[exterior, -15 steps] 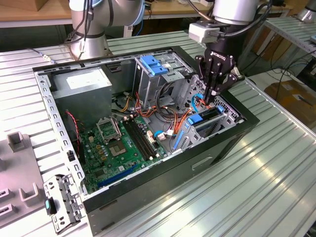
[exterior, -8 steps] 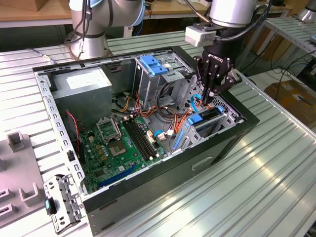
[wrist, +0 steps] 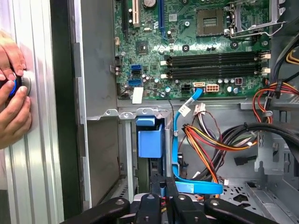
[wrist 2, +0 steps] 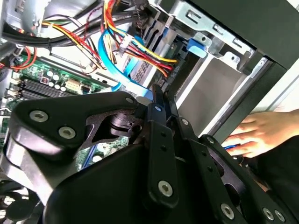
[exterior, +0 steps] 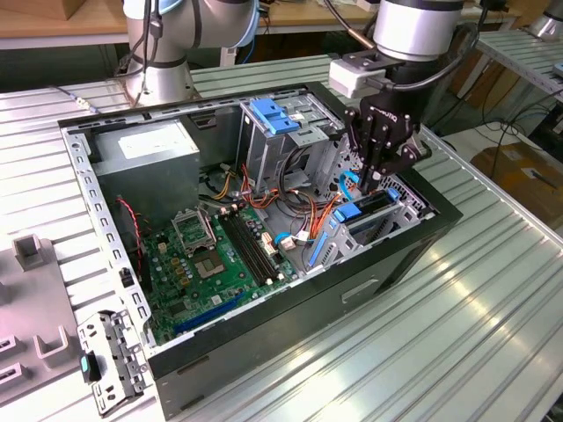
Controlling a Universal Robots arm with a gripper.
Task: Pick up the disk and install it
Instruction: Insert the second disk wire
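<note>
Aluminium slatted table (exterior: 457,334) carrying open black PC case (exterior: 400,255). Green motherboard (exterior: 202,264) flat on case floor, toward the exterior view's left. Metal drive cage (exterior: 406,209) at the case's front corner, the exterior view's right. Gripper (exterior: 369,183) just above that cage, fingers pinched together, nothing visible between them. Disk (wrist: 150,140) seated down in the cage slot, blue carrier end showing, just beside the fingertips, contact unclear. Person's hand (wrist: 14,102) resting on the table outside the case wall.
</note>
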